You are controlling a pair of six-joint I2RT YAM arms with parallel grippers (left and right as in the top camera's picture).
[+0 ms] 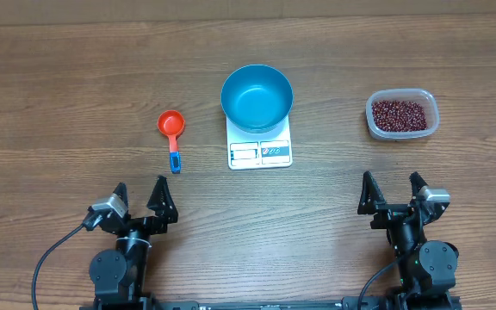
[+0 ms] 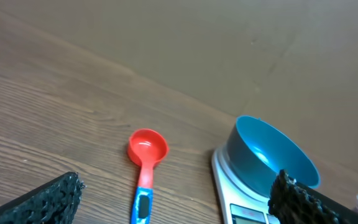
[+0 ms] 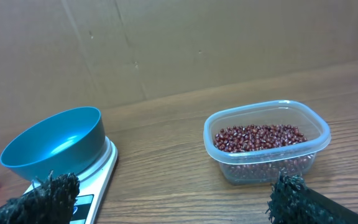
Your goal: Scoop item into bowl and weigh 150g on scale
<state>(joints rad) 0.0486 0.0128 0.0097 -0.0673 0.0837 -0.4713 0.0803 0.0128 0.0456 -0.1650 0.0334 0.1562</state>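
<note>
L pincer (image 1: pixel 141 189), R pincer (image 1: pixel 392 182) spread by table (image 1: pixel 58 86) edge, bowl (image 1: pixel 257 96) on scale (image 1: pixel 261 153), beans (image 1: pixel 399 113) far R

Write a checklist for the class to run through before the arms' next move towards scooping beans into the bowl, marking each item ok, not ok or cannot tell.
1. Blue bowl sits on the scale: ok.
2. Bowl is empty: ok.
3. Red scoop lies free, left of the scale, handle pointing towards the arms: ok.
4. Beans are in the clear tub, right of the scale, no lid on it: ok.
5. Left claw and right claw are open and hold nothing: ok.
6. Scale display reads zero: cannot tell, too small to read.
</note>
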